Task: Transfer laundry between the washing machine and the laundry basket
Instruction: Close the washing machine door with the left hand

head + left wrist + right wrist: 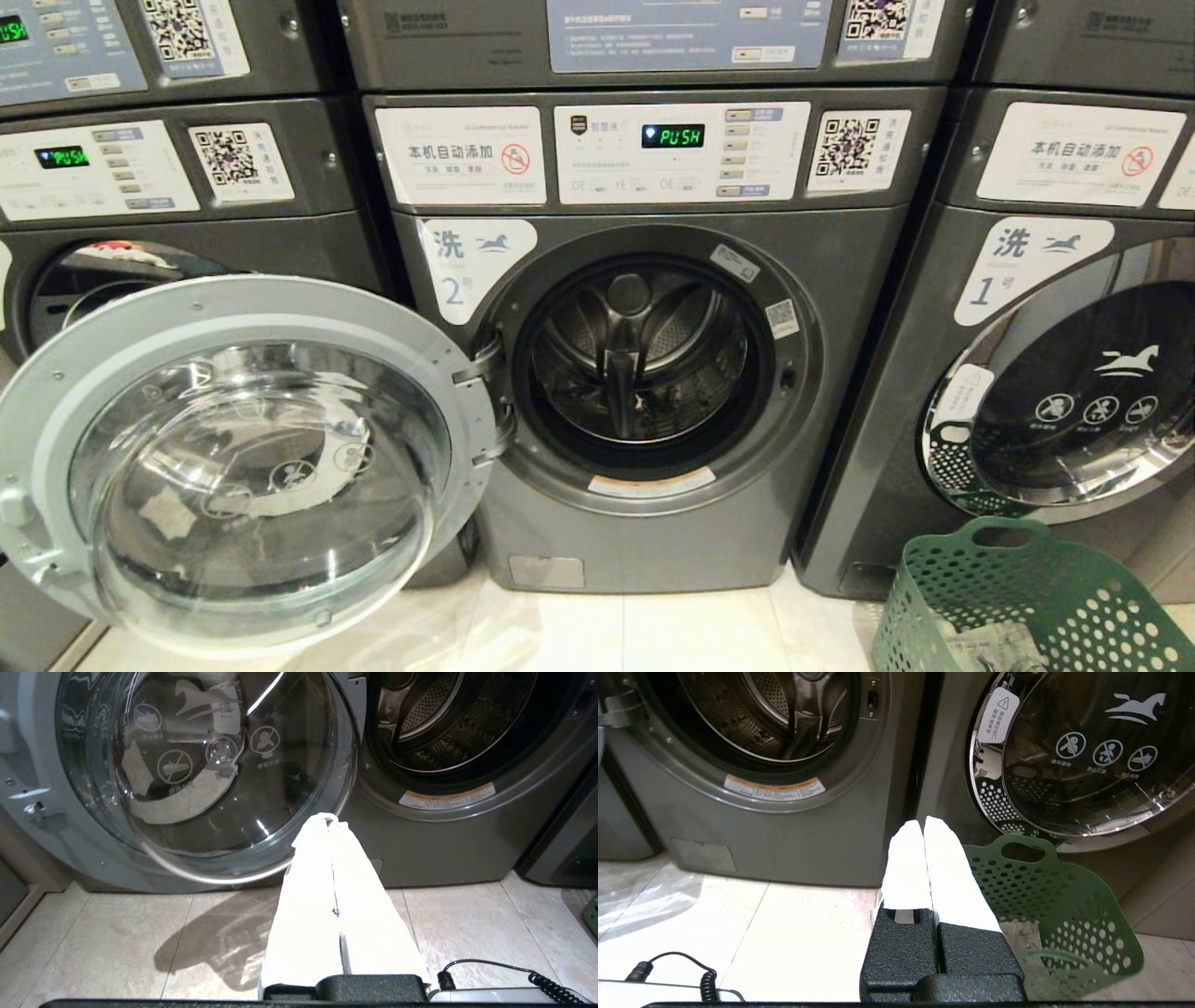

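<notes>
My left gripper (329,820) and right gripper (923,822) are both pressed together, empty. The laundry (994,646), pale and crumpled, lies in the laundry basket (943,579) at the head view's lower right, beside the open washing machine (653,523). It looks light, limp and floppy, so I would pinch a raised fold.

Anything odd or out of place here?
Nothing stands out. Washing machine door is swung wide open, drum looks empty; laundry basket sits upright at its right, cloth inside.
</notes>
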{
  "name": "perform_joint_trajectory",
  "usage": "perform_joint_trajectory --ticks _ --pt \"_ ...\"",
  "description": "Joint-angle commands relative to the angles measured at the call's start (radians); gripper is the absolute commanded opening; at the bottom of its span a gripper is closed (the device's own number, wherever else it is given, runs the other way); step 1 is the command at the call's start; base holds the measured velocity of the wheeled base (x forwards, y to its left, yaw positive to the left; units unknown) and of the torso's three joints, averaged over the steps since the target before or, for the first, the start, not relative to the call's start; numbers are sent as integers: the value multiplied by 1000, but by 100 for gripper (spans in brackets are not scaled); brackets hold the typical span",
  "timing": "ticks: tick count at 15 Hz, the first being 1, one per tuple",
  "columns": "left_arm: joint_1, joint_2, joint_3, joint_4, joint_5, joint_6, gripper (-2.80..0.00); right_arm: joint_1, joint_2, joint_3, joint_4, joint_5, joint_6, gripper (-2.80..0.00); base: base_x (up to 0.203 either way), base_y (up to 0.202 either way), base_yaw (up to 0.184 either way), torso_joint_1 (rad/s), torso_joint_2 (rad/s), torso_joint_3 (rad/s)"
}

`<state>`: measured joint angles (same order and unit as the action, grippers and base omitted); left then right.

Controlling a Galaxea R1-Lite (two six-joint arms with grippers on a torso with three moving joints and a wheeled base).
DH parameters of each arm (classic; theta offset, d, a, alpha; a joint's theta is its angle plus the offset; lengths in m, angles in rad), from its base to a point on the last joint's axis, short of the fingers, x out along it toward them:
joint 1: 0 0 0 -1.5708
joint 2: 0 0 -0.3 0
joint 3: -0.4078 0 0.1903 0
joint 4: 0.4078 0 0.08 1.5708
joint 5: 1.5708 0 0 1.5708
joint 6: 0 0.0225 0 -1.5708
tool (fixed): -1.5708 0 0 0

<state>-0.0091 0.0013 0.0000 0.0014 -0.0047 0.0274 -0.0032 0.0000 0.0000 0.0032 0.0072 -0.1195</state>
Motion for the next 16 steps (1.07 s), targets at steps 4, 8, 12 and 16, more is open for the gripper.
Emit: perform_joint_trajectory --ticks 4,8,12,16 --pt "0 0 0 0 0 0 -280 0 2 0 0 0 -2 -280 -196 0 1 5 1 4" --pt "0 0 0 1 -3 16 -280 0 2 0 0 0 -2 -280 -69 0 1 0 1 4" --pt "0 0 0 3 -11 48 -280 0 2 1 0 0 13 -280 0 0 0 0 0 0" --pt "0 3 -48 -3 -23 60 -280 0 2 0 0 -1 14 -280 0 0 0 0 0 0"
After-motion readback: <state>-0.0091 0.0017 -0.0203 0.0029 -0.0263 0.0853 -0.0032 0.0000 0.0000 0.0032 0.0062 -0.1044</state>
